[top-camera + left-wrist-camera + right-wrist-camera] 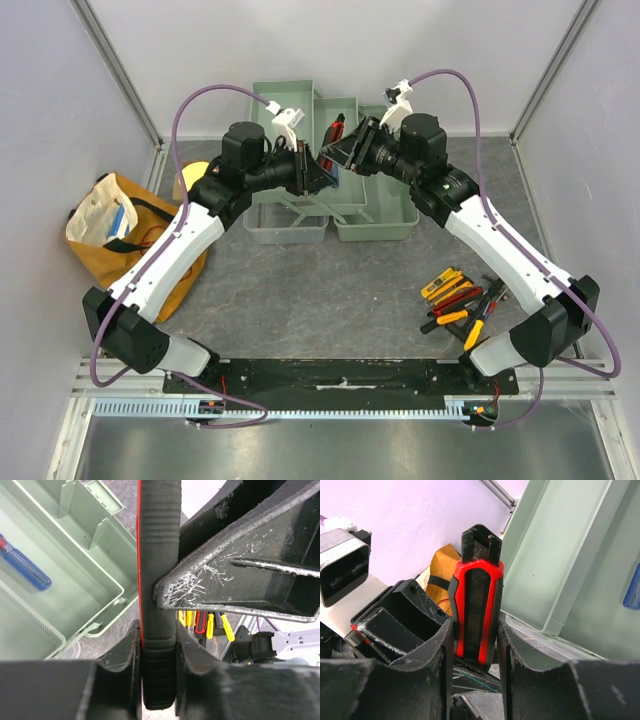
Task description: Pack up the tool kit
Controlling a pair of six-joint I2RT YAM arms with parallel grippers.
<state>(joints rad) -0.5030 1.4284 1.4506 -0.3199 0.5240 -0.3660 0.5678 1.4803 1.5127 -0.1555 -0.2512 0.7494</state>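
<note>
Right tool (475,630) and left tool (157,645) both clamped the red-and-black cutter (476,595), its long axis running up each wrist frame, at the top view's upper centre over the open toolbox (283,98), equally near the 2 arms.

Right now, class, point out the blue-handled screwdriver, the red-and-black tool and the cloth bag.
blue-handled screwdriver (27,570): left wrist view, blue handle.
red-and-black tool (477,615): right wrist view, mid-handle.
cloth bag (95,268): top external view, orange side.
</note>
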